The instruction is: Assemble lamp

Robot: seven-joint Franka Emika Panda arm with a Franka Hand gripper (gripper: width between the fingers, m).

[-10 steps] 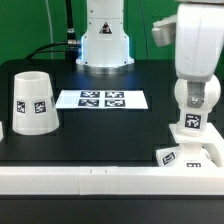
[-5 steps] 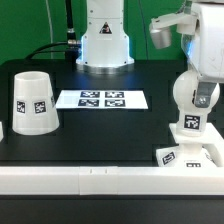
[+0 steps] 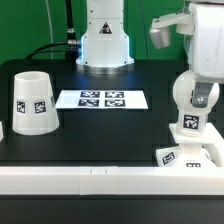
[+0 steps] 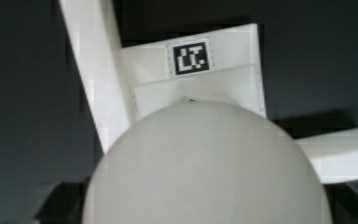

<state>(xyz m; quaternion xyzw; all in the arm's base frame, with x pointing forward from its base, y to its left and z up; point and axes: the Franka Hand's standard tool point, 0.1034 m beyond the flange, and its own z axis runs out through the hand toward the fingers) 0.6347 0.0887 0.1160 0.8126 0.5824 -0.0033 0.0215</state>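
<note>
well, in the exterior view the bulb [image 3: 194, 97] stands upright on the base [image 3: 186, 156], and the arm [image 3: 193, 35] hangs right above the base. the shade [image 3: 34, 102] sits well apart from the base, on the exterior view's left, past the marker board [image 3: 100, 99]. in the wrist view the bulb [image 4: 197, 165] looks to be straight below the gripper, with the base [image 4: 220, 85] under it. i cannot tell if the gripper is wide or narrow
</note>
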